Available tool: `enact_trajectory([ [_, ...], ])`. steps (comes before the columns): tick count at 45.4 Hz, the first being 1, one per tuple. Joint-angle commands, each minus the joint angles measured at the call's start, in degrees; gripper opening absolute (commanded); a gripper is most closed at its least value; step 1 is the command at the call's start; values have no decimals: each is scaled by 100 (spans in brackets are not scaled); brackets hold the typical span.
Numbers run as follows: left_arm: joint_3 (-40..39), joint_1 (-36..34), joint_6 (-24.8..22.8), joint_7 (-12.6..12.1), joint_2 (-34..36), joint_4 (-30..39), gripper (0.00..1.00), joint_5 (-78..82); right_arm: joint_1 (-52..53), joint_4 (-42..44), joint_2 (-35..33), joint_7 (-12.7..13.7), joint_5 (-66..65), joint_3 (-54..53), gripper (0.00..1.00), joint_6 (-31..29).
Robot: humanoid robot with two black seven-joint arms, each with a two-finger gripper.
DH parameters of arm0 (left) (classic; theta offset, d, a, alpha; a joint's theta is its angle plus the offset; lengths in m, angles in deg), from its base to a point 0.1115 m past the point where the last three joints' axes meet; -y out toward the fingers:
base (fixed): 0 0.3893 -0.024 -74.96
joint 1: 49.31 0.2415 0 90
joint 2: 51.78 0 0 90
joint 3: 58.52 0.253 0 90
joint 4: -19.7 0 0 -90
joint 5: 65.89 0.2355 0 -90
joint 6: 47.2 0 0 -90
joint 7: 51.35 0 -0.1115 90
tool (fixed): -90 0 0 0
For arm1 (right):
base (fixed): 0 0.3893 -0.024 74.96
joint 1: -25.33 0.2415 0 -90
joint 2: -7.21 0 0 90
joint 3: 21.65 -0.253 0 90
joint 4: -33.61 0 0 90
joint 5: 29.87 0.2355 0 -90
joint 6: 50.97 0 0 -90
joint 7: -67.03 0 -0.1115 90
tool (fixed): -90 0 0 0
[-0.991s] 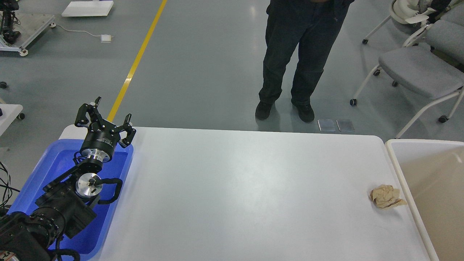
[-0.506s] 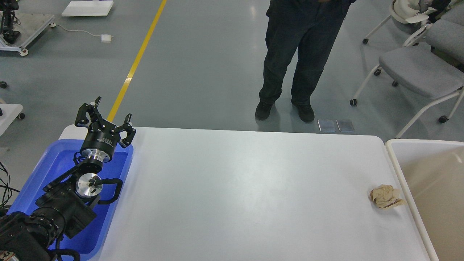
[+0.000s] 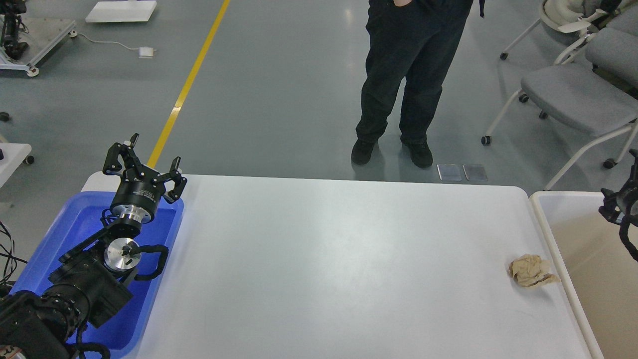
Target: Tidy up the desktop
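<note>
Crumpled paper [image 3: 531, 270] sits on desktop [image 3: 339, 259] by beige bin [image 3: 588, 239], likely trash. Left gripper [image 3: 144, 159] open, empty above blue tray [image 3: 75, 224]. Right gripper [image 3: 620, 204] at frame edge; finger state unclear.

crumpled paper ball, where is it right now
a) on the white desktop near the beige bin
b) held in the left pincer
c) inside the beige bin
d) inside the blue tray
a: the crumpled paper ball lies on the desktop right beside the beige bin rim, with no pincer touching it.
</note>
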Motion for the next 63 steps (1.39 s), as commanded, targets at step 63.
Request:
enact_trajectory([
  [63, 0, 0, 0, 0, 0, 0, 100, 0, -182, -804, 2477, -8, 654, -1422, 100, -1454],
])
